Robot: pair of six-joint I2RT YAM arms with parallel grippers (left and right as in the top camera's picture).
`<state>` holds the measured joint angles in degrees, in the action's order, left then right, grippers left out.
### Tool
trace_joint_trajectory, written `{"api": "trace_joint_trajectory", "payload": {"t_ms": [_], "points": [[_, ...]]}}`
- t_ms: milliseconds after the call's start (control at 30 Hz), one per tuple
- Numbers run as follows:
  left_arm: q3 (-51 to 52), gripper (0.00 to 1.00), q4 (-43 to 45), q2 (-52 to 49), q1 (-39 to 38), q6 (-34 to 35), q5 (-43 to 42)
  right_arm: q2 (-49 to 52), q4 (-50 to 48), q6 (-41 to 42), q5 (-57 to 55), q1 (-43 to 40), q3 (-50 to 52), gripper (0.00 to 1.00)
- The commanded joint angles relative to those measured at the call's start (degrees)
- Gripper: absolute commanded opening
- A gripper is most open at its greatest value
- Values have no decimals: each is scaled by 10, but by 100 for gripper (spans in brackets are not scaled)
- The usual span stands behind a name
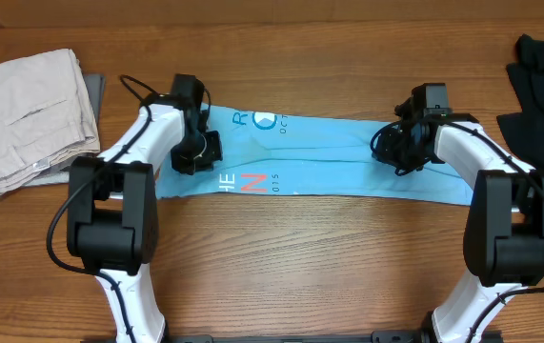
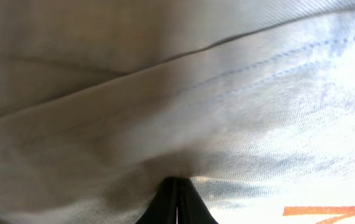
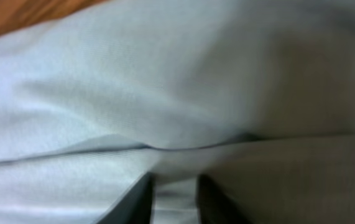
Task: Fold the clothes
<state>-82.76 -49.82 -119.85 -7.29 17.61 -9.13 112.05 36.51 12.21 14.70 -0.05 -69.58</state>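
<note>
Left fingers [image 2: 165,208] pinch the T-shirt [image 1: 348,157], right fingers [image 3: 133,208] stand slightly apart over it; better release low so the fold lies flat.

The left arm [image 1: 148,133] and right arm [image 1: 467,143] both reach forward from their bases and bend inward, with the wrists tipped down. The left gripper [image 2: 176,200] is pinched tight on a pucker of the light blue T-shirt [image 2: 239,106] at its tips. The right gripper [image 3: 173,196] has its fingers slightly parted, with cloth showing in the gap
</note>
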Motion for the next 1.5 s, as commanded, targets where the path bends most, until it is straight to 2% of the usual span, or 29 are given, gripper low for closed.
{"api": "trace_joint_trajectory", "payload": {"t_ms": [0, 233, 400, 500, 633, 700, 767, 900, 967, 1000, 1033, 1233, 1467], "points": [[14, 4, 11, -44, 24, -16, 62, 18, 7, 0, -42, -3, 8, 37], [-59, 4, -55, -26, 23, -30, 52, -8, 104, -5, -41, -7, -90, 46], [-160, 4, -120, 10, 17, -30, -5, -31, 185, -27, 11, 9, -182, 47], [-201, 4, -123, 36, 16, -26, -35, -33, 198, -26, 70, 27, -205, 47], [-212, 4, -95, 58, 19, -17, -31, -25, 183, -26, 100, 65, -204, 45], [-212, 12, -81, 60, 20, -17, -14, -14, 161, -26, 100, 92, -204, 40], [-212, 38, -79, 59, 21, -17, 8, -2, 132, -26, 100, 119, -204, 33], [-212, 42, -89, 59, 21, -17, 83, 31, 70, -26, 87, 177, -204, 25], [-212, 71, -97, 59, 21, -17, 114, 51, 48, -26, 73, 201, -204, 24], [-212, 89, -102, 59, 21, -17, 123, 62, 40, -26, 72, 212, -204, 24], [-212, 98, -107, 59, 21, -18, 128, 72, 33, -26, 73, 221, -204, 24], [-212, 100, -116, 59, 21, -17, 129, 120, -12, -32, 68, 263, -204, 24], [-212, 100, -116, 59, 21, -17, 129, 123, -66, -33, 55, 267, -204, 24]]}}
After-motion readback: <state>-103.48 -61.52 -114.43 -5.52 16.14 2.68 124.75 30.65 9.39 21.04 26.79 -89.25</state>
